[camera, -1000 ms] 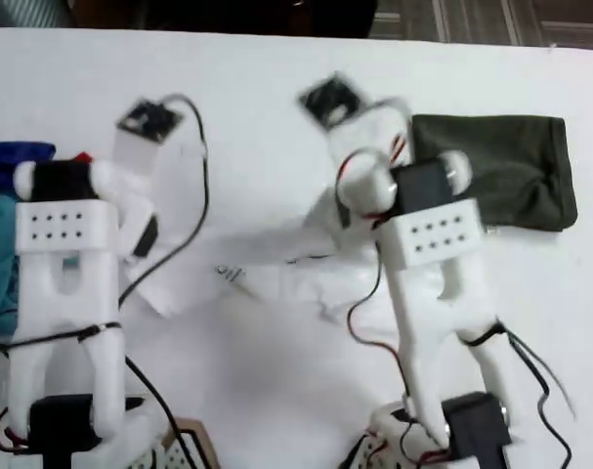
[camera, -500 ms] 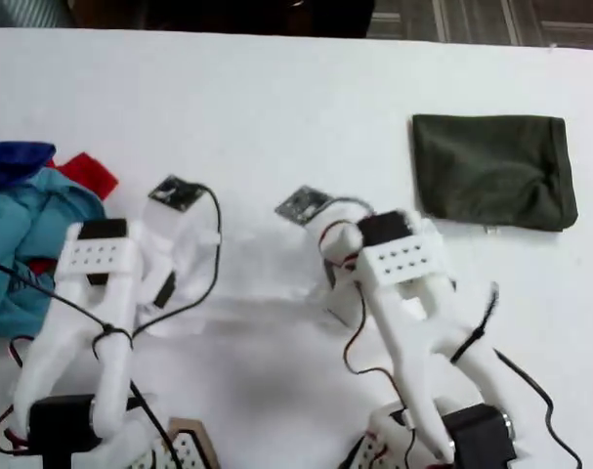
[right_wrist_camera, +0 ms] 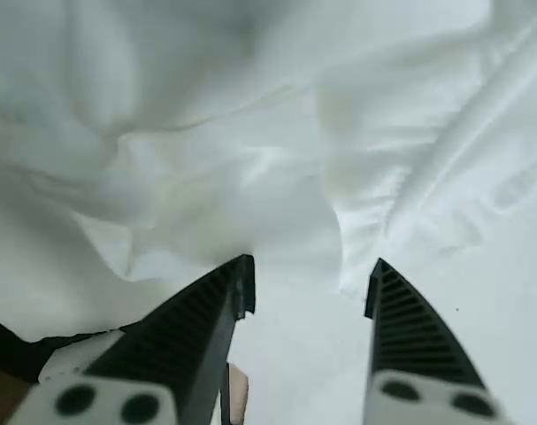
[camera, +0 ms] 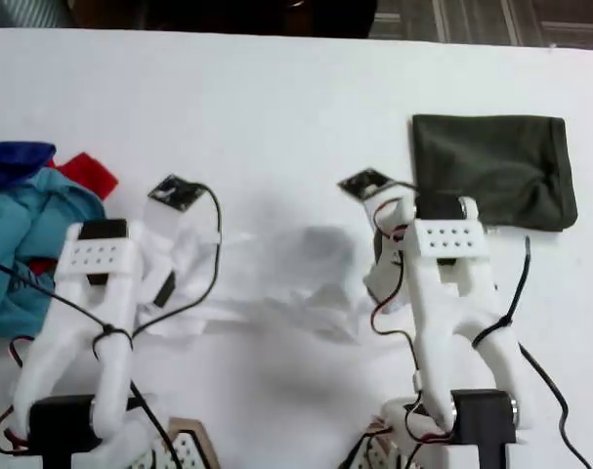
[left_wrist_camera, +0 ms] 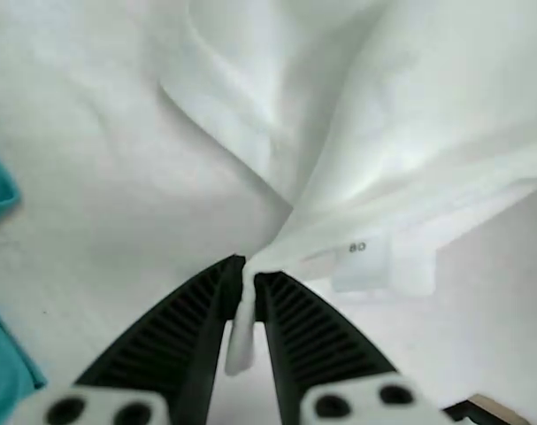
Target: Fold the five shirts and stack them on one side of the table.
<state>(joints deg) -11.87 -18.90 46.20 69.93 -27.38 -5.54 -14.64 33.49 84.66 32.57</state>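
White table: your left end effector pinches an edge of the white shirt; your right end effector gapes empty just before its folds. Grip there, then pull flat evenly.

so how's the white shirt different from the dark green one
The white shirt lies crumpled and unfolded between the arms; the green shirt is folded into a rectangle on the right side. The left gripper pinches the white shirt; nothing holds the green shirt. Both rest on the table.
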